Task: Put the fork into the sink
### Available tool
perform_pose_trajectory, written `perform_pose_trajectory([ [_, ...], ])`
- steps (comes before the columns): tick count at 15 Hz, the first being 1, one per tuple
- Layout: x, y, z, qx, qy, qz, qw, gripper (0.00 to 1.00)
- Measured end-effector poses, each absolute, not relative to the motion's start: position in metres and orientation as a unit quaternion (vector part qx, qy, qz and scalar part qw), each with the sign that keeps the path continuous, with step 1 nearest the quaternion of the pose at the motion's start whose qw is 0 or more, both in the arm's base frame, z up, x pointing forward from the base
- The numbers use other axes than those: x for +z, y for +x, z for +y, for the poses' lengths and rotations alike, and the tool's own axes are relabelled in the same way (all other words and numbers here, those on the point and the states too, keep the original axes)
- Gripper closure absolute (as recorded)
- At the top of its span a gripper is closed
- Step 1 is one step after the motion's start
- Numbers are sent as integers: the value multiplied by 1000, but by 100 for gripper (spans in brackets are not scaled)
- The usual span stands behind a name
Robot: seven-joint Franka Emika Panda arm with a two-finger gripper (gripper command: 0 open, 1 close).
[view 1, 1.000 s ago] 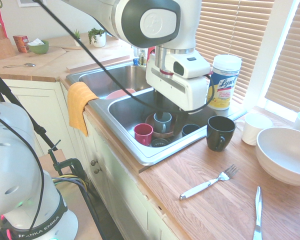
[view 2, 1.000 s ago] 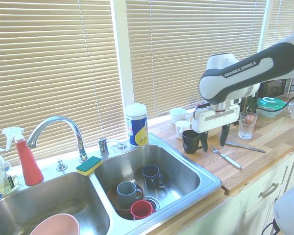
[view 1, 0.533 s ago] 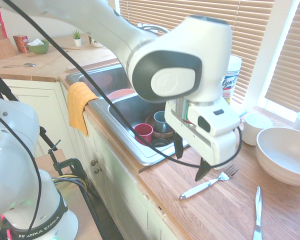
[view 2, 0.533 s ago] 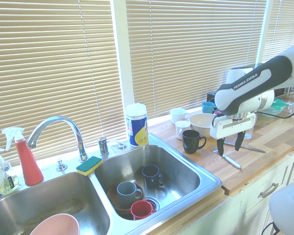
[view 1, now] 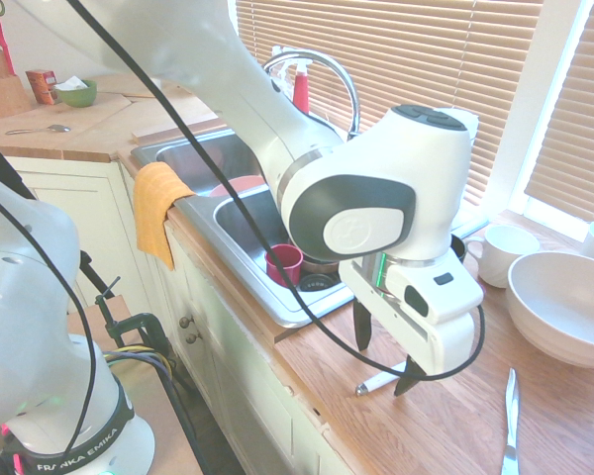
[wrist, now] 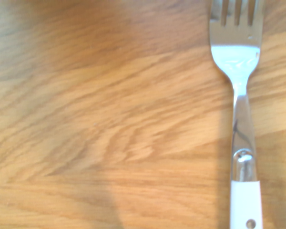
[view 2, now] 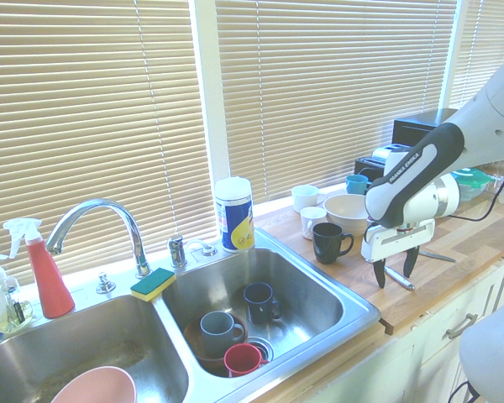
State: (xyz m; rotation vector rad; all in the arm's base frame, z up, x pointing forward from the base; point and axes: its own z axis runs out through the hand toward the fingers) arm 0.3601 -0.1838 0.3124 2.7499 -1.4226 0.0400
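The arm has moved sideways and dropped low over the wooden table (view 1: 455, 416); a second ago it hung higher over the counter. Now the end effector (view 1: 384, 358) sits with its fingers spread, straddling the fork (view 1: 379, 382), which lies flat on the wood well apart from the sink. From the wrist, the tines and white handle (wrist: 246, 205) show close below. I'd say a grasp comes next; nothing is pinched yet.
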Motion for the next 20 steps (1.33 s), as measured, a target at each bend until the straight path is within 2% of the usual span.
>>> perform_pose_trajectory([
  [20, 314, 359, -192, 22, 882, -470, 8, 100],
])
